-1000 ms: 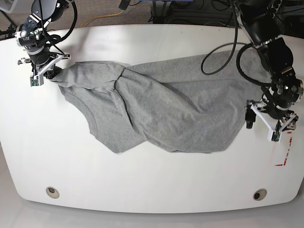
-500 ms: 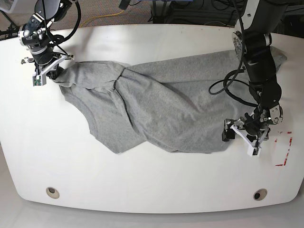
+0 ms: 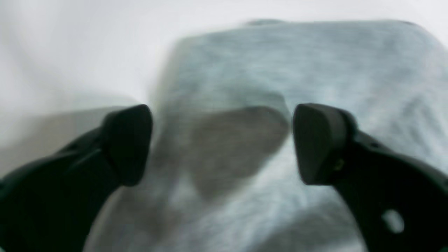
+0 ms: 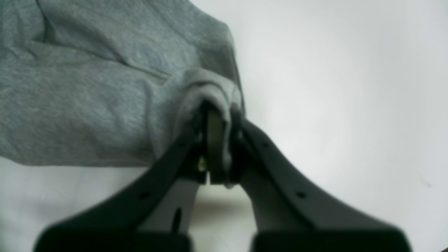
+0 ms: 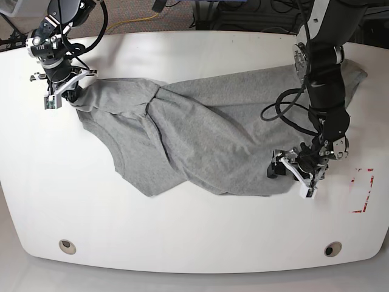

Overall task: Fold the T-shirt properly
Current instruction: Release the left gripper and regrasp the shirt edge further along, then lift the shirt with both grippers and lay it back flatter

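The grey T-shirt (image 5: 206, 140) lies crumpled and twisted across the white table, with no print showing. At the far left of the base view, my right gripper (image 5: 65, 96) is shut on a bunched corner of the T-shirt. The right wrist view shows that fold (image 4: 210, 94) pinched between the closed fingers of the right gripper (image 4: 217, 140). My left gripper (image 5: 287, 173) is at the shirt's lower right corner. In the left wrist view the left gripper (image 3: 222, 143) is open, its fingers (image 3: 127, 143) straddling blurred grey cloth (image 3: 280, 70) with nothing gripped.
The white table (image 5: 194, 237) has two round holes near its front edge, one at the left (image 5: 67, 246) and one at the right (image 5: 332, 249). Red tape marks (image 5: 363, 188) sit at the right edge. Black cables (image 5: 285, 103) hang from the left arm over the shirt.
My left arm has swung in from the table's right edge to the shirt's lower right corner, still open. The right gripper has barely moved with the cloth.
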Controlling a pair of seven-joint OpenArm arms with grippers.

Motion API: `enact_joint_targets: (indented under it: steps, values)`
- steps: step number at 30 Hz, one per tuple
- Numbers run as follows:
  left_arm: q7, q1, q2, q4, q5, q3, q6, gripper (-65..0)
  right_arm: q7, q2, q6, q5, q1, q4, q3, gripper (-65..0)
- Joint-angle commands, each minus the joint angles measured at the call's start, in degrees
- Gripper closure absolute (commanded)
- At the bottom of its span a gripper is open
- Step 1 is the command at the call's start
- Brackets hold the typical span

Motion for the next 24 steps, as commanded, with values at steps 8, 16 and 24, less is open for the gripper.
enact_joint_targets:
  steps: [8,16,24]
  values:
    - [1.29,-0.69,-0.47,0.37,0.22,4.0,-3.47,0.0,1.16,0.7,-0.07,0.44,0.55,1.29,-0.02,0.0]
    - [5.68,5.72,-0.65,21.03,0.13,4.17,-3.74,0.0,1.16,1.05,-0.07,0.35,2.13,0.85,-0.11,0.0]
    - [15.26,11.17,-0.65,44.32,-0.04,3.82,-3.74,0.0,1.07,3.86,-0.07,0.08,5.65,0.76,-0.29,0.0]
